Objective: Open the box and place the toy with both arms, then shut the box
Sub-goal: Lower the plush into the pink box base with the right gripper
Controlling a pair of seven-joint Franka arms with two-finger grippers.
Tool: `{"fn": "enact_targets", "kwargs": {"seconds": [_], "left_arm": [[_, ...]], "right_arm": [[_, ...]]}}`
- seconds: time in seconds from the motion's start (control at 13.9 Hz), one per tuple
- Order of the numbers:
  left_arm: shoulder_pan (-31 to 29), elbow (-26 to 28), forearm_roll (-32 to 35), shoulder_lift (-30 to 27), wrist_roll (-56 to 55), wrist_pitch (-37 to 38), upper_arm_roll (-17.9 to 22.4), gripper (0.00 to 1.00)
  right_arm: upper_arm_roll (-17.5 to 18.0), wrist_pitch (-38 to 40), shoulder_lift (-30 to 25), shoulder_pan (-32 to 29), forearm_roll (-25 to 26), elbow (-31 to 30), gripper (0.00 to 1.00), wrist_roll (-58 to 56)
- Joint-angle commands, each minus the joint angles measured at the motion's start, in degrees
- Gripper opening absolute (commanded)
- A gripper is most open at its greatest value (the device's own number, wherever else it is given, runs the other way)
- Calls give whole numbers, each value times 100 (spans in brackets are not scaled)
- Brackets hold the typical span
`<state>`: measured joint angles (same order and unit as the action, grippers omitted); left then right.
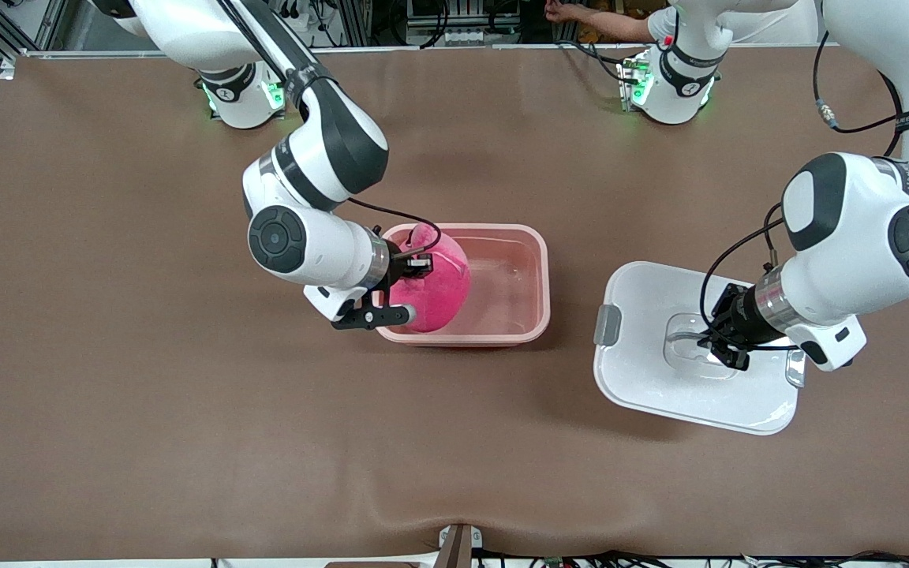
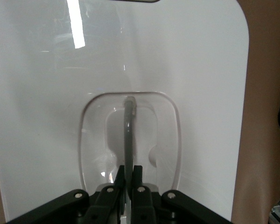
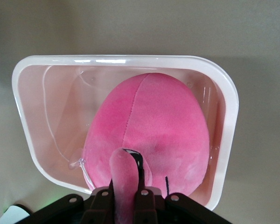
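On the brown bench (image 1: 147, 355), the toy (image 1: 431, 284) is gripped over the box (image 1: 518, 284) by the right pincer (image 1: 411, 276); the lid (image 1: 660, 379) handle (image 2: 129, 135) is clenched by the left pincer (image 1: 727, 347).

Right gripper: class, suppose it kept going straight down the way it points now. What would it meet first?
The right gripper is shut on the toy, which hangs into the box; going on, the toy would probably meet the box's floor first.

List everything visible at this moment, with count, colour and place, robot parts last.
box: one, salmon-pink, open, mid-table.
toy: one, hot-pink plush, in the box at its right-arm end.
lid: one, white with grey clips, held up in the air beside the box, toward the left arm's end.
table: one, brown.
right gripper: one, black, over the box, shut on the toy.
left gripper: one, black, over the lid, shut on its clear handle.
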<state>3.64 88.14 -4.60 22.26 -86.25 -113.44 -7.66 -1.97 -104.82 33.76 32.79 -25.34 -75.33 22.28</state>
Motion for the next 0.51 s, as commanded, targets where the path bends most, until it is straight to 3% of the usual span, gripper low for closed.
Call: {"fn": "enact_targets", "kwargs": {"seconds": [0.0, 0.43], "left_arm": [[-3, 239, 91, -231, 90, -90, -16, 0], [-12, 265, 91, -231, 108, -90, -16, 0]], "right_arm": [[-67, 6, 210, 52, 29, 186, 0, 110], [-67, -267, 596, 271, 423, 186, 0, 119]]}}
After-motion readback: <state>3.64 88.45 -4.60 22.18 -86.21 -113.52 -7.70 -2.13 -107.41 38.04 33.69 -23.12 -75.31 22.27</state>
